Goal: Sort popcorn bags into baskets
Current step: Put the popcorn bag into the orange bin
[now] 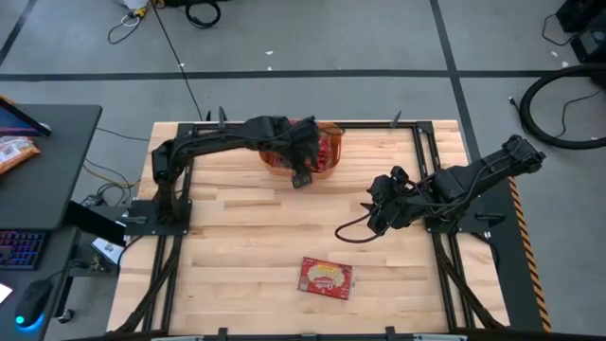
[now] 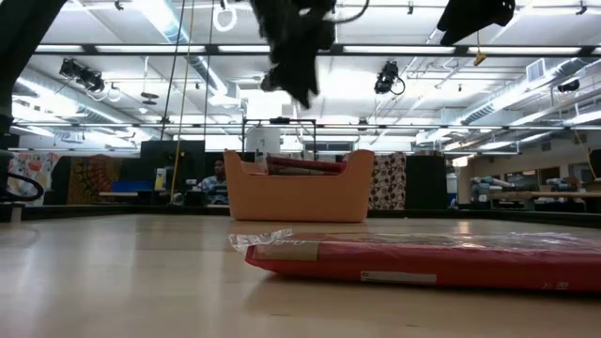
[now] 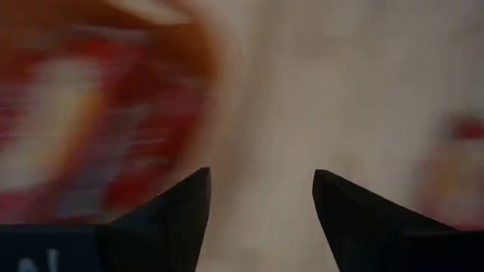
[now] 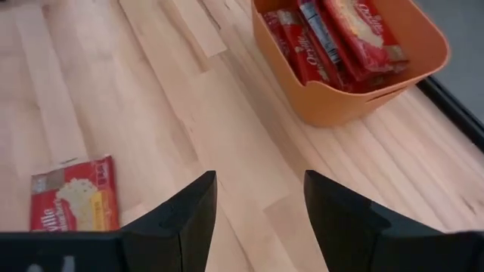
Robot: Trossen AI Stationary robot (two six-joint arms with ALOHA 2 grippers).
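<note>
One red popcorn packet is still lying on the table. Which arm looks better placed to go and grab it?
Probably the right. Its open, empty gripper hangs over the table nearer the lone popcorn bag. The left gripper, also open, is farther away, by the orange basket.

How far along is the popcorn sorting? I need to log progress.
Mostly done: several popcorn bags already lie in the orange basket. Nothing is in hand: the left tool is open and empty beside the basket, and the right tool is open above bare table. One bag is left on the table.
</note>
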